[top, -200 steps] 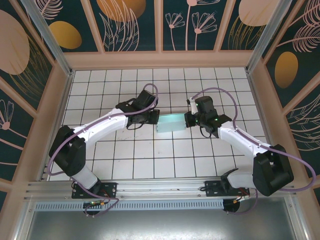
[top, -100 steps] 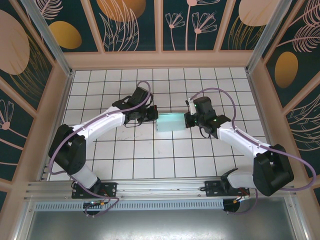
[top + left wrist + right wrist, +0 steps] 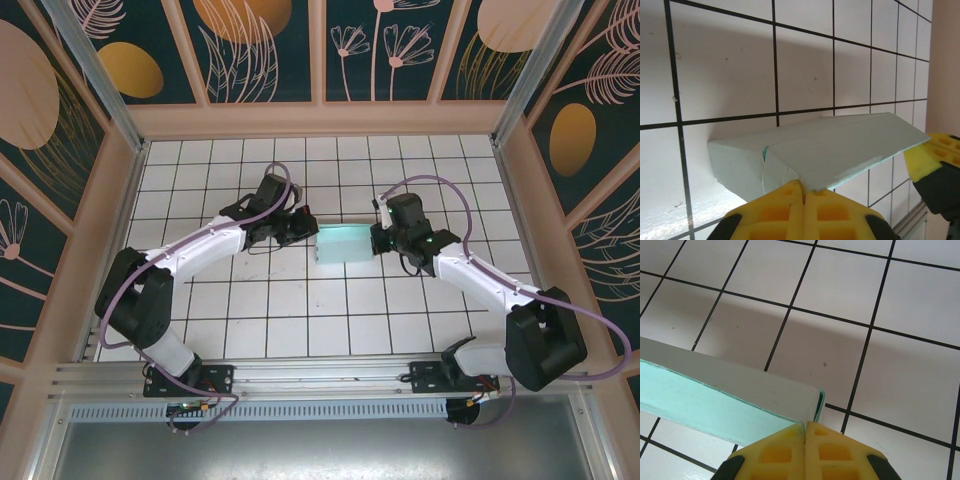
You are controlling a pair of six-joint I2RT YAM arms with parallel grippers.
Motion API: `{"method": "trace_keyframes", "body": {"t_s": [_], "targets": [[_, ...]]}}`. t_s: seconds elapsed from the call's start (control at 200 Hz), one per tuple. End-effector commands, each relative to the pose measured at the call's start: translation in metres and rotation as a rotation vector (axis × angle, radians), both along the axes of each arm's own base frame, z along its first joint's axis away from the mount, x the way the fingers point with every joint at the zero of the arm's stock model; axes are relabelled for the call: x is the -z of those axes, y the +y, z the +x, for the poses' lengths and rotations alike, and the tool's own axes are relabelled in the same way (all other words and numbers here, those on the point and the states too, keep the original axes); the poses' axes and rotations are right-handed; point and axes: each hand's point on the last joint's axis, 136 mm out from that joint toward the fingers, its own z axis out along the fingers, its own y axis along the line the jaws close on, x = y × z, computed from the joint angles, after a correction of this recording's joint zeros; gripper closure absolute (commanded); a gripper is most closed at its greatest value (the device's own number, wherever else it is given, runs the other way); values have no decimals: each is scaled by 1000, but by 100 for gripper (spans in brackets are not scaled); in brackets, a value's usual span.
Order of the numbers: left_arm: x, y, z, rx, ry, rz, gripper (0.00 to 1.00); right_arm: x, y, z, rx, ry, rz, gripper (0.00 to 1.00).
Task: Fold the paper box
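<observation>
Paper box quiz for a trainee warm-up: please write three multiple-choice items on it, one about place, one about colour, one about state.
1. Where does the paper box lie?
A) between the left end effector and the right end effector
B) against the far wall
C) on the near rail

2. What colour is it?
A) red
B) pale mint
C) black

3. How is the right end effector?
A) wide open
B) shut on the paper box
C) open above it

Answers: 1 A, the top view shows one at each end. 2 B, every view shows mint card. 3 B, its wrist view shows it pinched shut on a corner.
</observation>
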Motion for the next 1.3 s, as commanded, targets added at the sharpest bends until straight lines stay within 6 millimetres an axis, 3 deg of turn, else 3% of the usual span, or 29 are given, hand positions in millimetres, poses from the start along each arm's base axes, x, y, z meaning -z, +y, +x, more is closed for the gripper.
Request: {"method": "trace_keyframes", "body": {"t_s": [0.0, 0.405, 0.651, 0.841, 1.076, 1.296], "targets": [[-29, -19, -3, 36, -9, -156, 100, 19, 8, -14, -64, 74, -32, 100], [-41, -28, -3, 55, 19, -238, 100, 19, 7, -12, -64, 67, -42, 100], [-9, -4, 4, 57, -35, -7, 100, 3, 11, -10, -60, 25, 7, 100], [4, 8, 6, 63, -73, 92, 91, -5, 12, -9, -24, 45, 43, 100], [-15, 16, 7, 40, -159, 100, 69, -10, 17, -13, 8, 55, 42, 100], [-6, 24, -1, 47, -160, 136, 60, -10, 17, -11, 28, 56, 37, 100]]}}
